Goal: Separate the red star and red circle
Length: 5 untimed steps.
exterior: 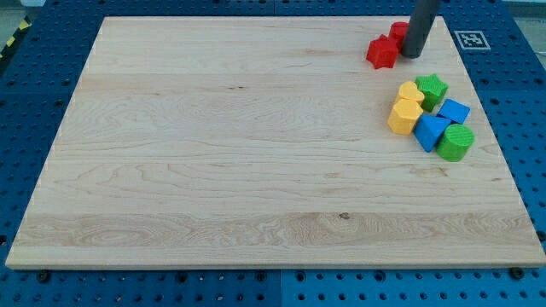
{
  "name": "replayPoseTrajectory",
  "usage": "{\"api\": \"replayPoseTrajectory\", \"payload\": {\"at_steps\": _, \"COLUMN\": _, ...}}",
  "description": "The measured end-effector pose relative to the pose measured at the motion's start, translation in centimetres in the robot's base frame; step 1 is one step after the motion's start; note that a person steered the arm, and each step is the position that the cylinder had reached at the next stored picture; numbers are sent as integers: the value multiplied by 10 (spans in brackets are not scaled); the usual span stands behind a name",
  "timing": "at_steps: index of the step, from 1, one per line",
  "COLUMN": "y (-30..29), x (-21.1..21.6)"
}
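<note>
The red star (382,53) lies near the view's top right on the wooden board (213,153). The red circle (398,32) sits just above and right of it, partly hidden behind my rod. My tip (412,55) rests on the board right beside the red star's right side and just below the red circle, between the two or touching both; I cannot tell which.
A cluster sits below at the view's right: a yellow hexagon (410,92), a yellow heart (404,116), a green star (432,89), a blue cube (454,112), a blue triangle (431,132) and a green cylinder (455,142). A fiducial marker (471,39) sits at the top right corner.
</note>
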<state>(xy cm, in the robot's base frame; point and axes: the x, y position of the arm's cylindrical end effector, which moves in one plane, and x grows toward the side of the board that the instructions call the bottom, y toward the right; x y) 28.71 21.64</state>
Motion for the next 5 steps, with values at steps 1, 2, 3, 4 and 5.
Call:
{"api": "replayPoseTrajectory", "payload": {"at_steps": 1, "y": 0, "x": -1}}
{"api": "replayPoseTrajectory", "payload": {"at_steps": 2, "y": -8, "x": -7}}
{"api": "replayPoseTrajectory", "payload": {"at_steps": 3, "y": -9, "x": -5}}
{"api": "replayPoseTrajectory", "payload": {"at_steps": 4, "y": -26, "x": -1}}
{"api": "replayPoseTrajectory", "payload": {"at_steps": 5, "y": -61, "x": -12}}
